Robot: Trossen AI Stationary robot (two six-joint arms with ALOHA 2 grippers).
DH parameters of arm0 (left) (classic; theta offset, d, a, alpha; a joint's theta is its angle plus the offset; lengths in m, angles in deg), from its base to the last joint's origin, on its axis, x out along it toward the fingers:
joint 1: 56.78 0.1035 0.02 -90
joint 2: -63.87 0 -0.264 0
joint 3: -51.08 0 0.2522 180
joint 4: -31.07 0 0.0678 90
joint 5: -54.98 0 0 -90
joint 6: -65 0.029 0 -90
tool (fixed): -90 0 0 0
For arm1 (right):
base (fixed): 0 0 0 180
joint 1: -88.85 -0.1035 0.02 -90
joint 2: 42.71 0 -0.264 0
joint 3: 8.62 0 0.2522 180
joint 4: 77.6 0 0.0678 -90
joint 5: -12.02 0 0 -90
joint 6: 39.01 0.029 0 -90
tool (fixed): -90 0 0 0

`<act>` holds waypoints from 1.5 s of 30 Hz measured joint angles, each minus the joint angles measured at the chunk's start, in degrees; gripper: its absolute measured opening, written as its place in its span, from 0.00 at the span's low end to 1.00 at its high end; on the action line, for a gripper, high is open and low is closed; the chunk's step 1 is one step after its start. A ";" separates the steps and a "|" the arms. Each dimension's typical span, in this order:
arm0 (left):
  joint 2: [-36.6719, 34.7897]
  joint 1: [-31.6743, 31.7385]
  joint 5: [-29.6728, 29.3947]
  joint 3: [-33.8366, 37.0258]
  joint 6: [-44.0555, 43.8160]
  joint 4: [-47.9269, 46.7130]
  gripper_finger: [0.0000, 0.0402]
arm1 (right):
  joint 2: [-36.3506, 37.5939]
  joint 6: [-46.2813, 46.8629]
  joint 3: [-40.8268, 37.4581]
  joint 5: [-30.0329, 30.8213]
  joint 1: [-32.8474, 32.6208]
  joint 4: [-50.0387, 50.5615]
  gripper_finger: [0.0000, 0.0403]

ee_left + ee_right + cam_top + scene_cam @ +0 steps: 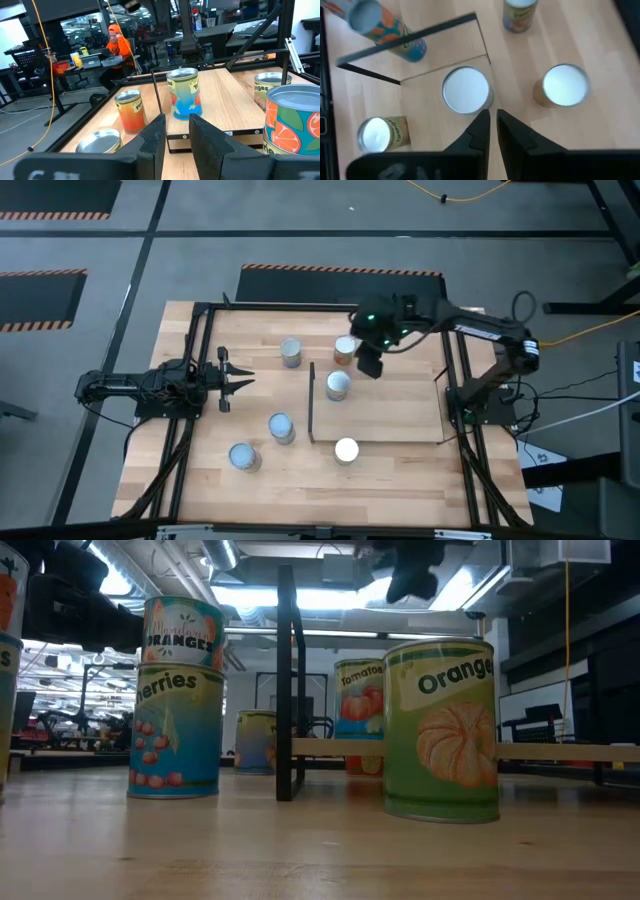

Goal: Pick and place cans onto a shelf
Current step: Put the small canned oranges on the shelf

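The shelf (pixel 400 410) is a light-wood board raised a little above the table, with a thin dark upright panel (pixel 312 405) along its left edge. One silver-topped can (pixel 338 385) stands on the board near its far left corner. An orange-sided can (pixel 345 350) and a silver-topped can (pixel 291 352) stand on the table beyond it. Two pale-blue-topped cans (pixel 282 427) (pixel 243 457) stand left of the panel, and a white-topped can (pixel 346 450) stands at the board's near edge. My right gripper (pixel 370 366) hangs above the board's far end, pointing down, shut and empty (pixel 492 116). My left gripper (pixel 245 381) waits at the left, slightly open.
Black frame rails (pixel 200 380) (pixel 455 380) run along the table's left and right sides. Most of the shelf board right of the can on it is bare wood (pixel 400 395). In the left wrist view a person in orange (pixel 117 42) sits in the room beyond the table.
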State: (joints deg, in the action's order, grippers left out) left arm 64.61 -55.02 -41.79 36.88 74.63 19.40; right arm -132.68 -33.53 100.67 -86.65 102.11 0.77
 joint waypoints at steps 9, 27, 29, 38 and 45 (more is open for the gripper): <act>0.00 -0.01 0.00 -0.01 0.00 0.04 0.20 | 10.76 -0.15 0.00 0.05 2.33 1.84 0.10; 0.01 -0.02 5.45 -0.01 -2.55 14.01 0.20 | 27.11 -4.47 -12.09 3.69 2.54 -0.66 0.10; 0.00 -0.02 6.97 0.00 -4.28 15.80 0.20 | 28.68 -4.32 -16.43 3.65 2.54 -2.92 0.10; 2.83 -0.09 9.73 -0.15 -9.23 23.60 0.20 | 31.75 -4.15 -28.36 3.50 2.54 -6.53 0.10; 10.61 -0.09 9.28 -4.86 -9.22 26.02 0.20 | 31.64 -4.09 -30.35 3.46 2.54 -8.14 0.10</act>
State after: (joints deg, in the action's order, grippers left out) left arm 75.22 -55.10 -32.51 32.01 65.41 45.42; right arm -101.04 -37.62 70.32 -83.19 104.65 -7.37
